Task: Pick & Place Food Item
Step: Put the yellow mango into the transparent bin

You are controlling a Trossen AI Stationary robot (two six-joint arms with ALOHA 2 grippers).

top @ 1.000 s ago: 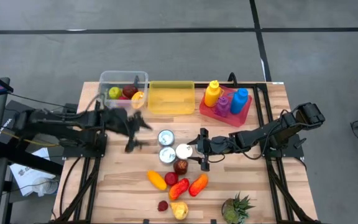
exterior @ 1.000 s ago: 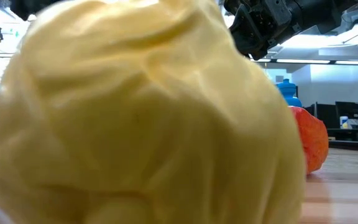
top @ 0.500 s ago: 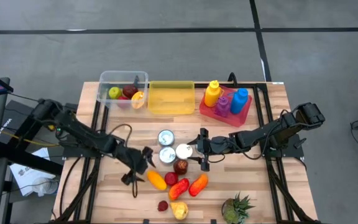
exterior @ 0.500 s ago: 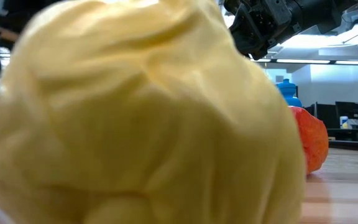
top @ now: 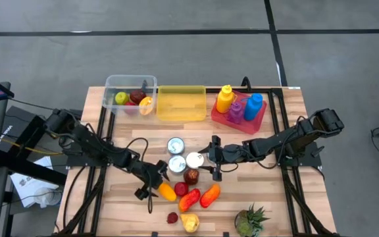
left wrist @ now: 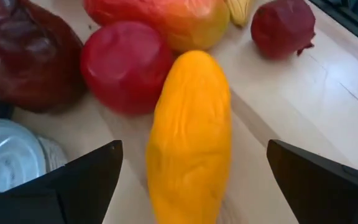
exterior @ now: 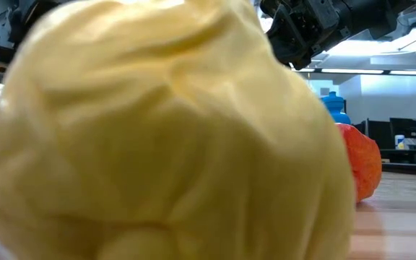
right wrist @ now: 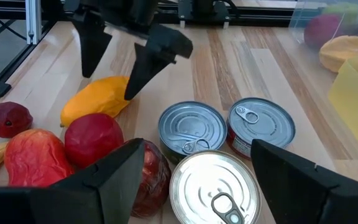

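Note:
An orange-yellow fruit [top: 166,191] lies on the wooden table [top: 110,210] beside a red fruit [left wrist: 124,65] and a dark red one [top: 191,176]. My left gripper [top: 151,186] is open and slants down over the orange-yellow fruit [left wrist: 188,124]. Its two fingers stand on either side of the fruit's near end, with a gap on each side. The right wrist view also shows my left gripper [right wrist: 107,86] above that fruit [right wrist: 95,99]. My right gripper [top: 210,158] hangs open just right of three tins, and the white-topped tin [right wrist: 216,186] lies before its fingers.
At the far edge stand a clear tub [top: 130,95] with fruit, a yellow tub [top: 181,103] and a red tray [top: 239,108] of bottles. Peppers [top: 199,197], a beet [top: 172,217], a pale yellow item [exterior: 165,130] and a pineapple [top: 250,220] lie near the front edge.
My left gripper has swung from beside the clear tub toward the table's near edge and down, coming to the orange-yellow fruit. It now straddles that fruit's end. The fruit has not moved.

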